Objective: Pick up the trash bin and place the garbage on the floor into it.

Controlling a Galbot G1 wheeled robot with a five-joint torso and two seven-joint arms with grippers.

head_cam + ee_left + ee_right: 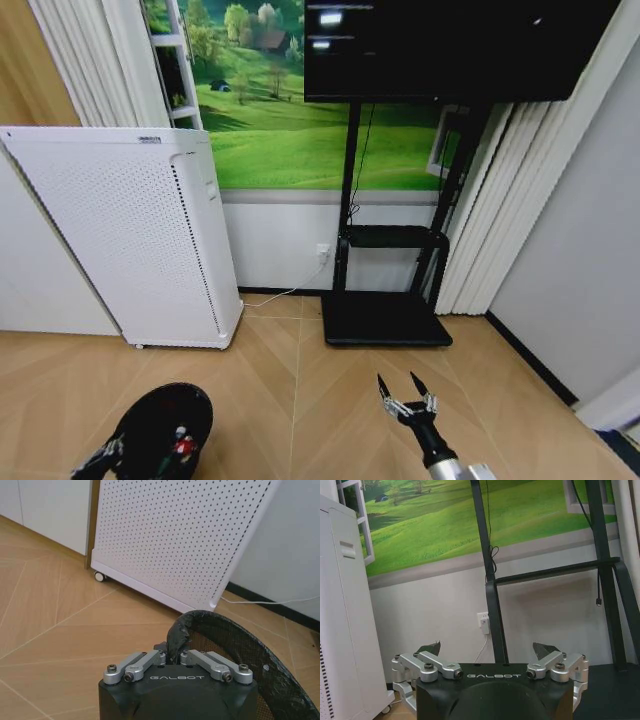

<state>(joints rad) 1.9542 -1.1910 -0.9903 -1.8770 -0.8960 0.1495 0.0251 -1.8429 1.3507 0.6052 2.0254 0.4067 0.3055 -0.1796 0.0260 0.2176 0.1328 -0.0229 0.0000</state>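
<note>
The black round trash bin [165,425] is at the lower left of the head view, over the parquet floor [300,400]. My left gripper [112,452] holds it by the rim. In the left wrist view that gripper [176,652] is shut on the bin's black rim [235,630]. Inside the bin lie pieces of garbage, a red-and-white one [183,443] and something green [164,463]. My right gripper [399,384] hangs open above bare floor to the right of the bin, empty. In the right wrist view its fingers [431,649] are spread wide, facing the wall.
A tall white perforated appliance [130,240] on casters stands just beyond the bin. A black TV stand base [385,320] and its posts are ahead of the right gripper, with a white cable [285,293] along the wall. A dark skirting strip [530,360] runs on the right.
</note>
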